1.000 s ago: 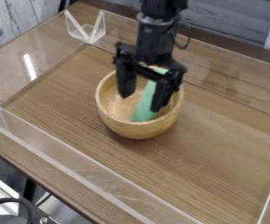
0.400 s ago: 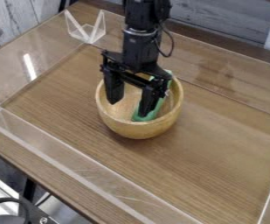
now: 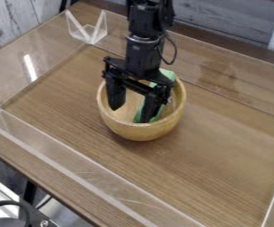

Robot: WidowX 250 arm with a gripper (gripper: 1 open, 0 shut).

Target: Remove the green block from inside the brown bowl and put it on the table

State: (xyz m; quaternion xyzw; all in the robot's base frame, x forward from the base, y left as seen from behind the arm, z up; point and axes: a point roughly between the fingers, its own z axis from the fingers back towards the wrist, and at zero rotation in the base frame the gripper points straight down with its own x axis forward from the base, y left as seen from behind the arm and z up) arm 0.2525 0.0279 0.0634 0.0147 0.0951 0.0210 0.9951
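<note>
We are observing the counter (image 3: 222,160), bounded by clear acrylic walls (image 3: 56,168), carrying the brown bowl (image 3: 118,126) near its centre. The green block (image 3: 158,105) is leaning inside the bowl toward 1 o'clock. The end effector (image 3: 137,97) is standing fully spread inside the bowl, gripping nothing. We are judging these risks: a finger striking the thick rim and shifting the bowl, or the tilted block slipping sideways during closure.

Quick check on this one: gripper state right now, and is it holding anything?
Gripper: open, fingers spread down inside the brown bowl, astride the green block; not closed on it, nothing held.
</note>
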